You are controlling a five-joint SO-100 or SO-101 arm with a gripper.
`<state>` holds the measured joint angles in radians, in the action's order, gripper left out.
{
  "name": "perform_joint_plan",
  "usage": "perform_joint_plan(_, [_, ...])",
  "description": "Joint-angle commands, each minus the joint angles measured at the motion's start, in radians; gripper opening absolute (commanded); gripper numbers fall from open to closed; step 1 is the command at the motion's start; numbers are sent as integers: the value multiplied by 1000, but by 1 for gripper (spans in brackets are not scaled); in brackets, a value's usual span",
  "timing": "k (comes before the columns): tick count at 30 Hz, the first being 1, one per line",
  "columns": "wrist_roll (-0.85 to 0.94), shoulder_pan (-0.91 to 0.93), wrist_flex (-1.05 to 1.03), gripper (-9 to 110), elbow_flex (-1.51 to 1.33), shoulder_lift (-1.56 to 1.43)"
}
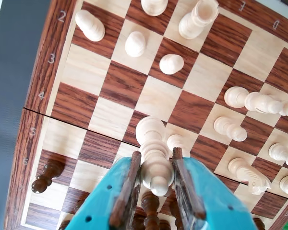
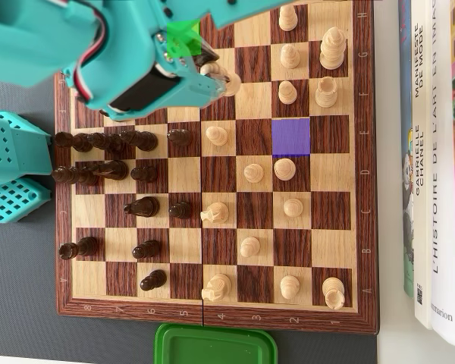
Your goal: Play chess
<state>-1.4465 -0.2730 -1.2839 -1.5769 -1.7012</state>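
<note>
Wrist view, nearest: turquoise hand (image 1: pixel 158 167), wood-lined fingers (image 1: pixel 127 189) clamped on a pale turned-wood piece (image 1: pixel 153 153); its base is hard to make out. Dark pieces (image 1: pixel 47 175) beneath are cropped by the frame. Beyond, veined wooden chessboard (image 1: pixel 110 86). Overhead, the arm (image 2: pixel 98 53) hides the board's upper-left corner; one purple square (image 2: pixel 290 136) right of centre.

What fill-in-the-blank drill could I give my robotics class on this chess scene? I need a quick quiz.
1. The pincer is shut on a ____-coloured chess piece.
2. One square of the chessboard is highlighted in ____.
3. Below the board in the overhead view lies a ____ lid.
4. Right of the board in that view lie ____.

Missing words: light; purple; green; books
</note>
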Motion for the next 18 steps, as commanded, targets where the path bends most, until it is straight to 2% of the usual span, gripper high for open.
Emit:
perform_joint_plan(1, [-8, -40, 12, 3, -34, -83])
perform_joint_plan(11, [-14, -176, 12, 4, -146, -161])
perform_joint_plan(18, [-135, -287, 14, 4, -173, -156])
